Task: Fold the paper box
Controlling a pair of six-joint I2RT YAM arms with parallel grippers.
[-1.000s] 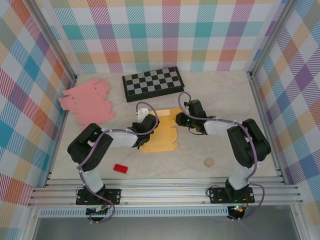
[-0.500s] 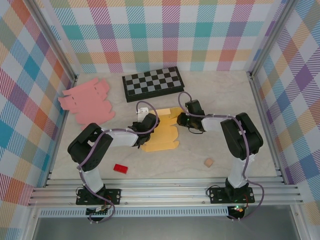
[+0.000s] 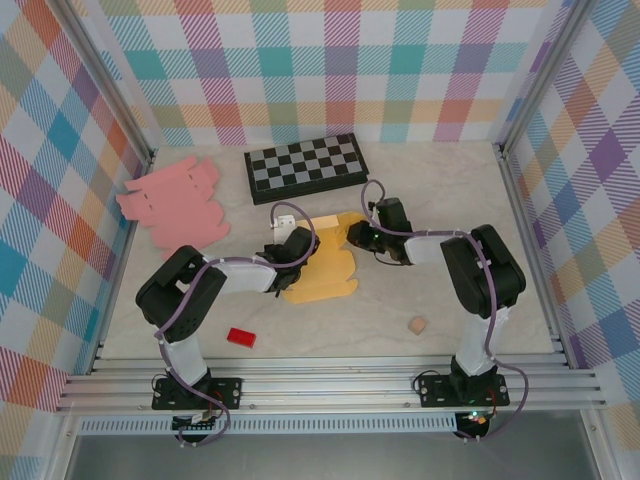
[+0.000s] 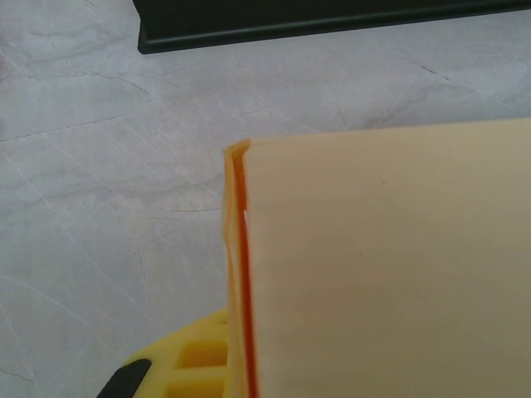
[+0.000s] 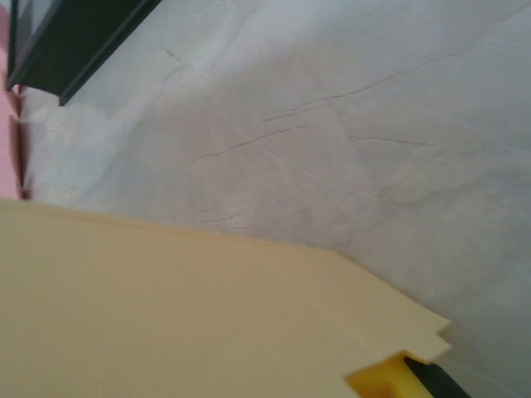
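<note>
**Left gripper clamped on the box sheet, can't call the right one**

The left gripper (image 3: 283, 252) has its jaws together. From its wrist cam, they look pinched on the left edge of the yellow-orange paper box blank (image 3: 325, 272), right where a panel is doubled over and shows a thin orange line along the crease. The right gripper (image 3: 358, 236) is at the blank's upper right corner. A yellow fingertip (image 5: 390, 377) pokes out from under the paper there, but I honestly can't tell if those jaws are closed on the flap or just resting against it.

The blank itself lies mid-bench, between the two arms, mostly flat on the pale marbled bench (image 3: 440, 200). So I'd say we're early in the fold and nothing is box-shaped yet.

Here's what could go sideways, as I see it:

- If both arms pull apart while the left is clamped, thin card like this could tear or crease off the score line.
- If the right gripper isn't really holding, the flap could slip out and spring flat again.
- The black-and-white checkerboard (image 3: 305, 165) sits just behind the blank, so a wide swing of a raised panel could bump it.

The pink cardboard cutout (image 3: 175, 200), the small red block (image 3: 240, 337) and the little tan cube (image 3: 417, 325) are all well apart from the action, so no worries there.
</note>
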